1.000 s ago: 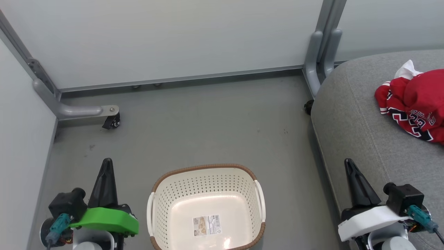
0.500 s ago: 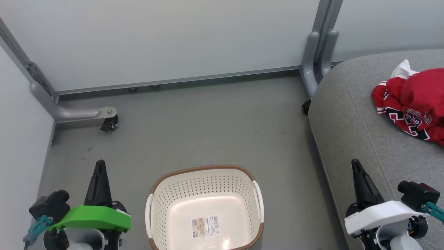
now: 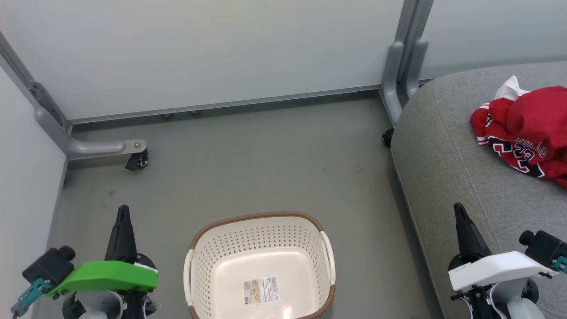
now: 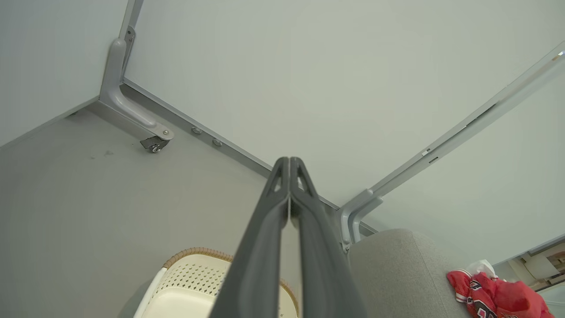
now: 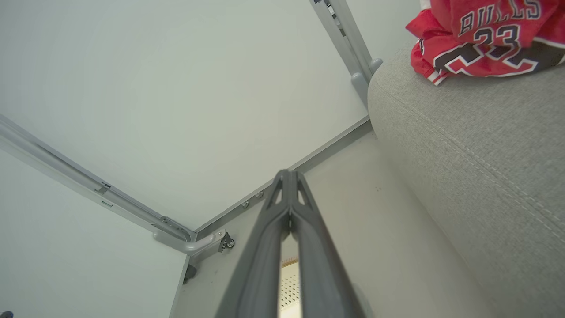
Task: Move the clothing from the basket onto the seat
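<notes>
Now, clothing: crumpled red sports clothing point(image 3: 525, 133) bunched into one heap. A jersey face shows "BULLS" lettering and a black-and-white 23, with red-and-white striped trim at one edge and a bit of white fabric at the far side.
Clothing's place: on top of the large grey fabric-upholstered seat point(image 3: 443, 177) with rounded edges and a stitched seam, toward its far part on the robot's right.
Clothing to right gripper: the right gripper point(image 3: 457, 207) shows against the near part of the seat, well apart from the heap, which lies ahead of it and to its right.
Right gripper state: clenched, its two long dark fingers pressed together tip to tip.
Clothing to left gripper: the left gripper point(image 3: 122, 209) hangs over the grey floor point(image 3: 248, 164) to the left of the basket, with the basket between it and the heap.
Left gripper state: clenched, fingertips meeting.
Basket: the cream-white perforated plastic basket point(image 3: 254, 217) with a brown woven-look rim and white side handles stands on the floor between the two grippers. A paper label point(image 3: 261, 290) lies on its bare bottom.
Surroundings: pale wall panels in a grey metal frame, with a small black caster point(image 3: 137, 161) at the frame's foot.
</notes>
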You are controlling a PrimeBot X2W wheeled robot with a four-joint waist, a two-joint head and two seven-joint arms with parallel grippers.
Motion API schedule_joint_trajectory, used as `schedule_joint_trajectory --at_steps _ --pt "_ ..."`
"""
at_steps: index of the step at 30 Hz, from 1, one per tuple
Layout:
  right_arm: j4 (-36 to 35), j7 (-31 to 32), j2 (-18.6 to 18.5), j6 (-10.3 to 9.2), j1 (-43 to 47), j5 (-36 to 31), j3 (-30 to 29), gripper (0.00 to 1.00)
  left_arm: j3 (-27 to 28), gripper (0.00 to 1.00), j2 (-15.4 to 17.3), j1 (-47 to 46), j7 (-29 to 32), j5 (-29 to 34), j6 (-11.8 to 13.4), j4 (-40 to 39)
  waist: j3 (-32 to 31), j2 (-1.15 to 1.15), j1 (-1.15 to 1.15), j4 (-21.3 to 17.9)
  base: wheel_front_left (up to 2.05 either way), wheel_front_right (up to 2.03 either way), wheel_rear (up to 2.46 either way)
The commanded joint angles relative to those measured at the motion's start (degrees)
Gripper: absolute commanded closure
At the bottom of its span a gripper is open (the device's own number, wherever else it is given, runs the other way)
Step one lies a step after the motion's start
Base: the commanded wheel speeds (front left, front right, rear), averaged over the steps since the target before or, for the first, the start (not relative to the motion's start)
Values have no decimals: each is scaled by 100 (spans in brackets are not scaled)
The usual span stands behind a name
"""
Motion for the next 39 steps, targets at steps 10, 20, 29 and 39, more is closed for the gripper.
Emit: schedule_joint_trajectory --at_steps 10,20,29,39 --pt "17 192 -86 -1 -200 927 -46 100 100 100 26 -110 213 -870 19 -108 -18 15 0 -41 0 0 0" --pt "77 337 -117 -2 -244 1649 -62 100 158 100 28 -127 390 -1534 25 -128 -35 18 0 -80 0 0 0" --pt "126 460 -146 -2 -280 2255 -73 100 209 100 30 -140 539 -2077 30 -143 -51 22 0 -115 0 0 0" --pt "177 573 -181 -3 -318 2866 -79 100 257 100 32 -153 685 -2639 28 -157 -68 25 0 -154 0 0 0"
